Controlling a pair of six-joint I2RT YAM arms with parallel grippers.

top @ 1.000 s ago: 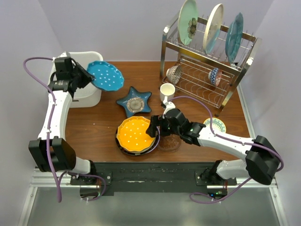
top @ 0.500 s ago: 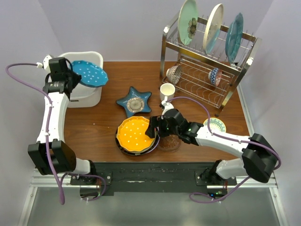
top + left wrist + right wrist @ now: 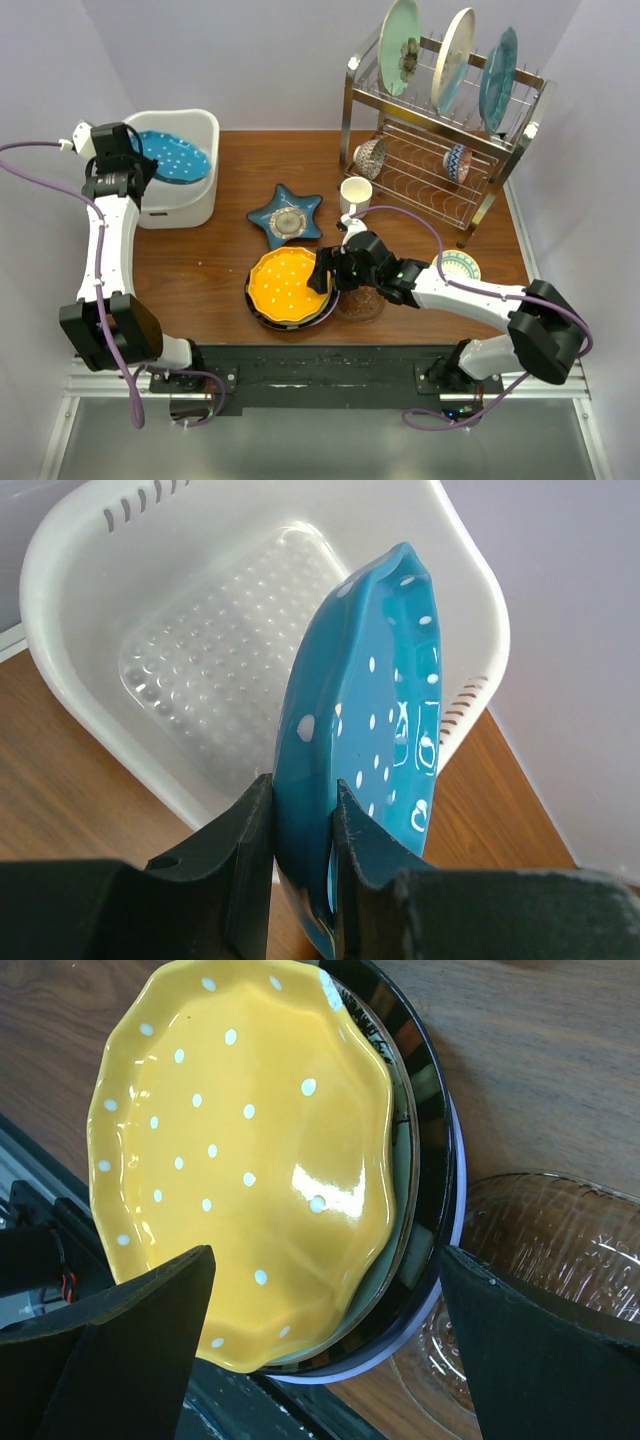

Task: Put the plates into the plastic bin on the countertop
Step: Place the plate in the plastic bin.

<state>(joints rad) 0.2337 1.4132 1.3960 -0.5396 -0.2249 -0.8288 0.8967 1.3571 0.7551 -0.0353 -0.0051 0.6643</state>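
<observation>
My left gripper [image 3: 137, 166] [image 3: 300, 792] is shut on the rim of a blue plate with white dots [image 3: 174, 157] [image 3: 385, 670]. It holds the plate tilted over the open white plastic bin [image 3: 186, 208] [image 3: 70, 550] at the back left of the countertop [image 3: 200, 270]. My right gripper [image 3: 326, 274] [image 3: 328, 1255] hangs open just above the right edge of a plate stack. An orange scalloped plate [image 3: 284, 284] [image 3: 240, 1140] tops that stack, over pale green, black-rimmed [image 3: 432, 1140] and lavender plates. A blue star-shaped dish [image 3: 287, 217] lies mid-table.
A clear glass bowl [image 3: 360, 303] [image 3: 560, 1260] sits right beside the stack under my right arm. A white mug [image 3: 355, 193] and a small yellow-patterned bowl [image 3: 458, 265] stand nearby. The steel wire rack [image 3: 440, 150] at the back right holds three upright plates and two bowls.
My left arm has swung left with the blue dotted plate, from beside the bin to over its opening. The right gripper has barely shifted over the stack.
</observation>
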